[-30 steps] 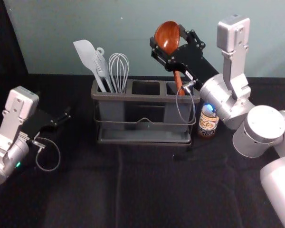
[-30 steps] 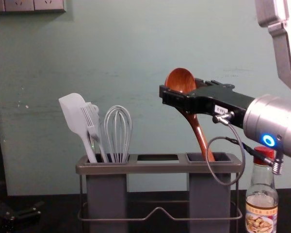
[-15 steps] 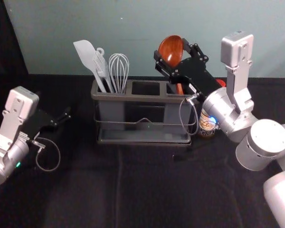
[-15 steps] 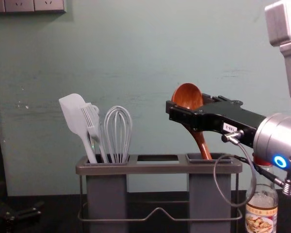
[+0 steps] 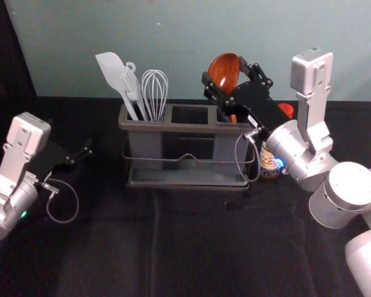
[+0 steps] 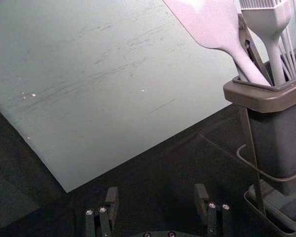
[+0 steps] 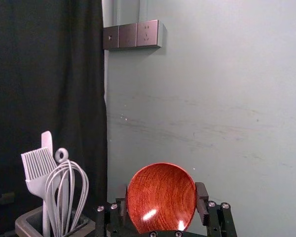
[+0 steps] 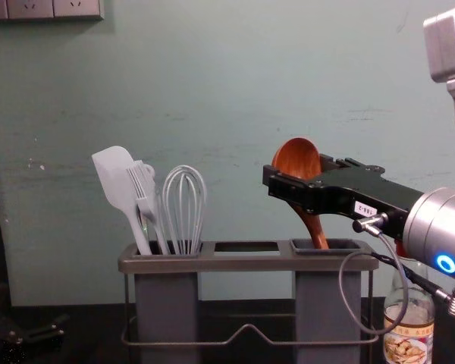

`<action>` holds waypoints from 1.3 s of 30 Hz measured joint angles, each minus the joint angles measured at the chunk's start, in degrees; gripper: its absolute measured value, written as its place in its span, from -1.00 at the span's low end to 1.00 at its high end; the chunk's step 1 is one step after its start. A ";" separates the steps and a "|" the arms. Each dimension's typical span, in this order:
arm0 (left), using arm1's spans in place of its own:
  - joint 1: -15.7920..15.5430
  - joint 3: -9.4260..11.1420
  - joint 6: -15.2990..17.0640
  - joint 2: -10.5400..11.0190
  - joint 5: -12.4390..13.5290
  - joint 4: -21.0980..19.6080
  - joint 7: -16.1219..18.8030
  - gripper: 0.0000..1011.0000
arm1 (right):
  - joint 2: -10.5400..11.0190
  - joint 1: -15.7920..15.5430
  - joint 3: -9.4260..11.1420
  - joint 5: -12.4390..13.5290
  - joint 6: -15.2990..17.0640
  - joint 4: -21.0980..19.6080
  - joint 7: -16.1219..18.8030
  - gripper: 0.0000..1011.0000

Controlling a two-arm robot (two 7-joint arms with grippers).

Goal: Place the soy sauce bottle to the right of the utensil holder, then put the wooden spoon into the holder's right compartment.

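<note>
Spoon (image 8: 296, 159) dipping inside right compartment's rim (image 8: 347, 251), bottle (image 8: 409, 339) standing beside holder (image 8: 212, 262), right gripper (image 5: 224, 69) slanting above, fingers gripping spoon, left gripper (image 5: 81, 154) idling well left, fingers gaping

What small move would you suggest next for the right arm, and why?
I would probably open the right claw gently: it grips the wooden spoon by its bowl, while the handle already runs down into the right compartment, whose walls should catch it.
</note>
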 joint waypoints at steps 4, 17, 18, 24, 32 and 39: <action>0.00 0.00 0.00 0.00 0.00 0.00 0.00 0.99 | -0.01 0.00 0.00 0.00 0.03 0.00 0.00 0.66; 0.00 0.00 0.00 0.00 0.00 0.00 0.00 0.99 | -0.04 0.04 -0.05 -0.06 0.11 0.00 -0.05 0.98; 0.00 0.00 0.00 0.00 0.00 0.00 0.00 0.99 | -0.04 0.04 -0.05 -0.06 0.12 0.00 -0.06 0.98; 0.00 0.00 0.00 0.00 0.00 0.00 0.00 0.99 | -0.04 0.06 -0.06 -0.08 0.14 0.02 -0.09 0.98; 0.00 0.00 0.00 0.00 0.00 0.00 0.00 0.99 | 0.41 -0.17 -0.15 -0.75 1.42 -1.45 -0.39 0.98; 0.00 0.00 0.00 0.00 0.00 0.00 0.00 0.99 | 2.56 -0.82 0.06 -0.64 6.27 -7.83 0.38 0.98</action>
